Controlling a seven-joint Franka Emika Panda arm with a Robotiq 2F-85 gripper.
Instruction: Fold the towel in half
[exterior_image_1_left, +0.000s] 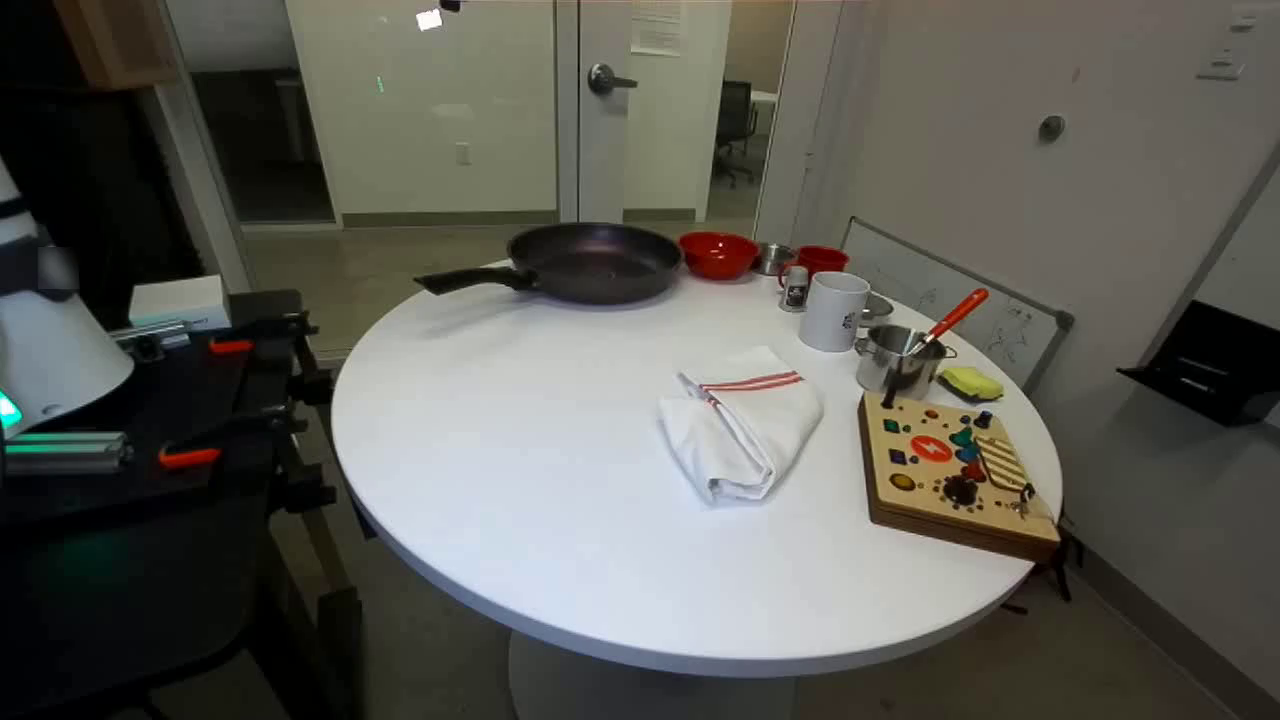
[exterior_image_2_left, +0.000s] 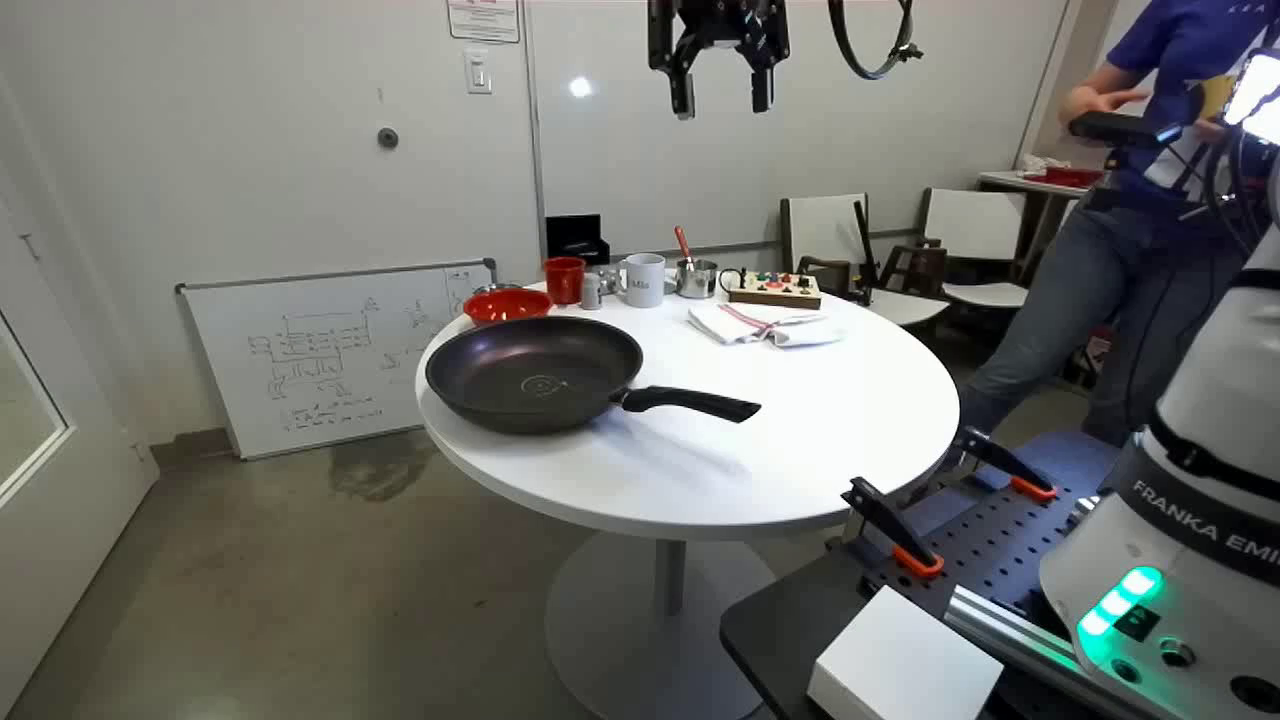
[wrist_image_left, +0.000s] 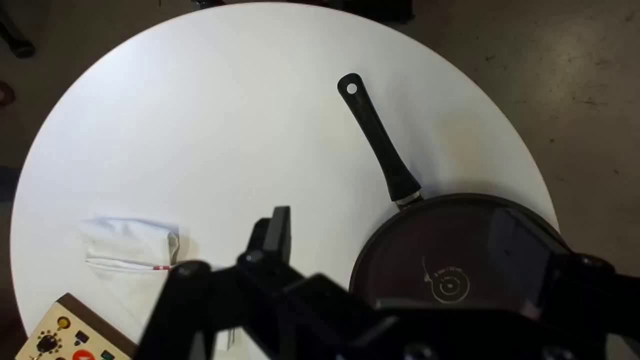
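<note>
The robot's base (exterior_image_2_left: 1200, 600) is white, smooth and rounded. A dark band (exterior_image_2_left: 1200, 522) on it carries pale capitals, "FRANKA EMI", the rest cut off; a thinner black ring (exterior_image_2_left: 1193, 458) runs above. Lower down, a strip of lights (exterior_image_2_left: 1118, 602) glows green in three blocks, beside a small dark square (exterior_image_2_left: 1138, 624) and several round fittings (exterior_image_2_left: 1177, 653). The hand (exterior_image_2_left: 723, 100) is black and angular, with two fingers (exterior_image_2_left: 682, 92) ending in narrow, straight tips. In the wrist view a fingertip pad (wrist_image_left: 274, 234) looks grey, and round screw heads (wrist_image_left: 255, 256) show, blurred. A black cable (exterior_image_2_left: 872, 75) forms a loop with a small tie (exterior_image_2_left: 907, 51).
</note>
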